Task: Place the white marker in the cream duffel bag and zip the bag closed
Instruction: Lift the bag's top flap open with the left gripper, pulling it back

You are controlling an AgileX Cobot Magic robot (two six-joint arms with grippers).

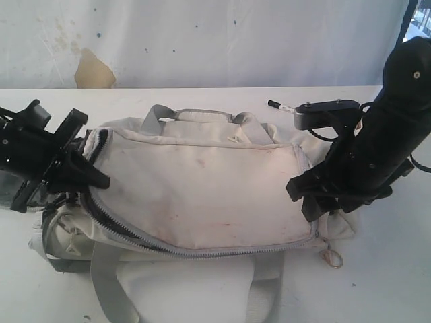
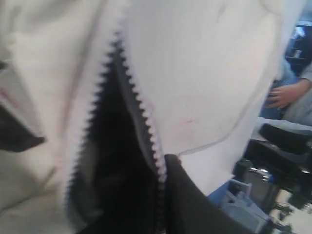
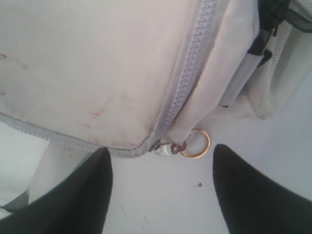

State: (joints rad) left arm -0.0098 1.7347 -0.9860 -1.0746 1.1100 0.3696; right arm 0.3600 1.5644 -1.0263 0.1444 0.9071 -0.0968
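Note:
The cream duffel bag lies across the middle of the table. Its zipper gapes along the left end and front, showing dark lining. My left gripper is at that left end, one finger pressed against the flap's zipper edge and the other lost in the dark opening. The jaws look shut on that edge. The white marker, black cap to the left, rests on the table behind the bag, partly hidden by the right arm. My right gripper hangs open well above the table beside the zipper pull and its gold ring.
Grey webbing straps trail off the bag toward the table's front edge. Carry handles lie at the back. A stained white backdrop closes the far side. A person's hand and equipment show beyond the bag.

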